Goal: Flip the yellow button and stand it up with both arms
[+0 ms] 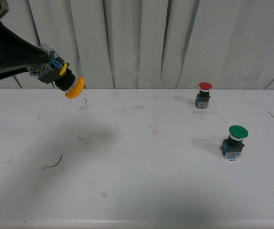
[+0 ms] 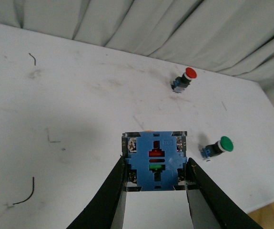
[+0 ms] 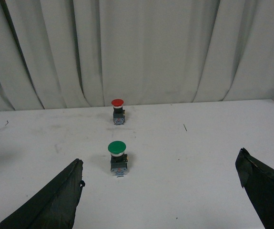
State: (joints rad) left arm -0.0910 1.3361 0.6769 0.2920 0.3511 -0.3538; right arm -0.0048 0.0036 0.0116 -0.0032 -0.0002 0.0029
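Note:
My left gripper (image 1: pixel 45 67) is shut on the yellow button (image 1: pixel 69 84) and holds it high above the table at the far left, cap tilted down and to the right. In the left wrist view the button's blue contact-block base (image 2: pixel 155 161) faces the camera, clamped between the two black fingers (image 2: pixel 109 191); its cap is hidden. My right gripper (image 3: pixel 160 183) is open and empty above the table, its fingers (image 3: pixel 60 198) wide apart. The right arm does not show in the front view.
A red-capped switch (image 1: pixel 204 94) stands at the back right and a green-capped switch (image 1: pixel 235 141) stands nearer on the right; both also show in the right wrist view, red (image 3: pixel 117 110) and green (image 3: pixel 117 157). A thin dark wire scrap (image 1: pixel 55 163) lies front left. Grey curtain behind.

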